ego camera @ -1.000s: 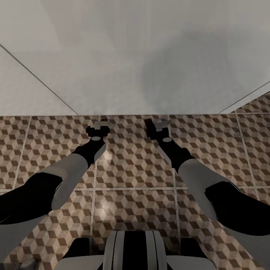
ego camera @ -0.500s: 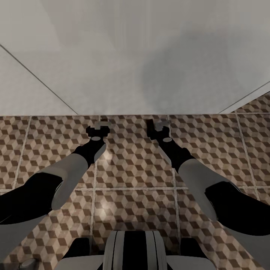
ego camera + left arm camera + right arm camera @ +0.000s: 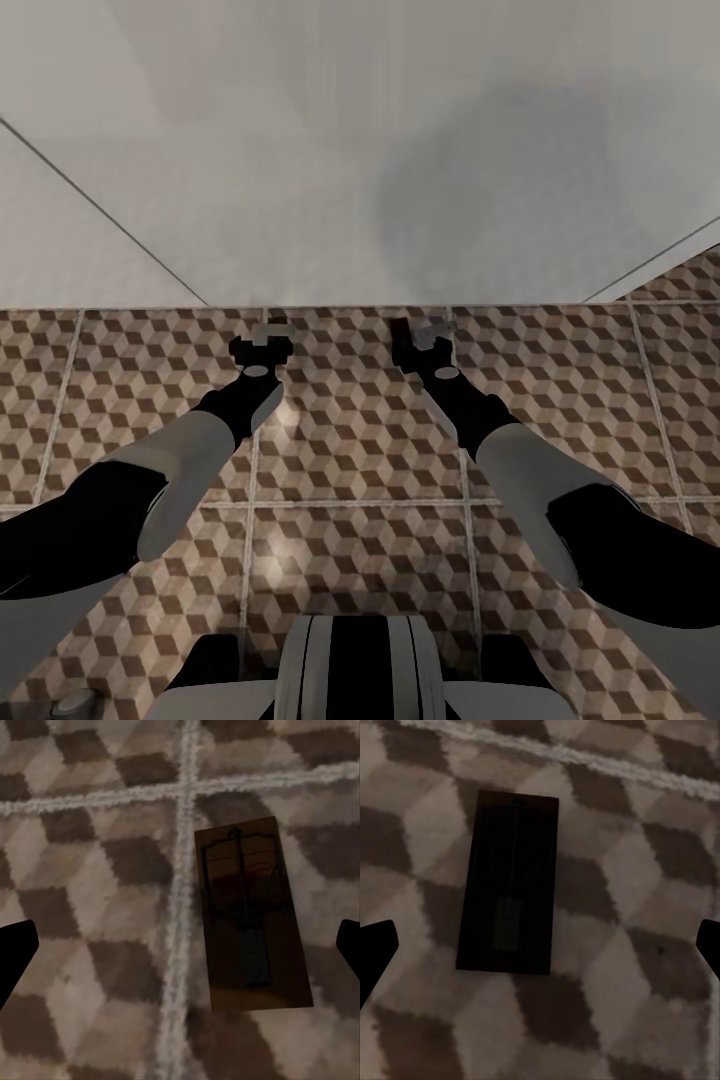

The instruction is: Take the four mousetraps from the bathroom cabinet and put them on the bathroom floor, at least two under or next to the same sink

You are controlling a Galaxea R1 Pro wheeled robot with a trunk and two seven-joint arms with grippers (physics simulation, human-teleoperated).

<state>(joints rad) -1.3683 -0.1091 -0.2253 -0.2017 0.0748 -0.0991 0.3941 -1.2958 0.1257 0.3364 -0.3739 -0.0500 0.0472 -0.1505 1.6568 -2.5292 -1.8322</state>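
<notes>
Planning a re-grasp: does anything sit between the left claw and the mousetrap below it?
Nothing visible does. The mousetrap lies flat on the bathroom floor, beside a grout line, in the open gap between the left claw fingertips, with bare tile around it.

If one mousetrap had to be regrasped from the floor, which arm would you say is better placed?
Probably the right: under the open right gripper the mousetrap lies nearer mid-gap, while under the open left gripper the other mousetrap sits off toward one fingertip.
</notes>
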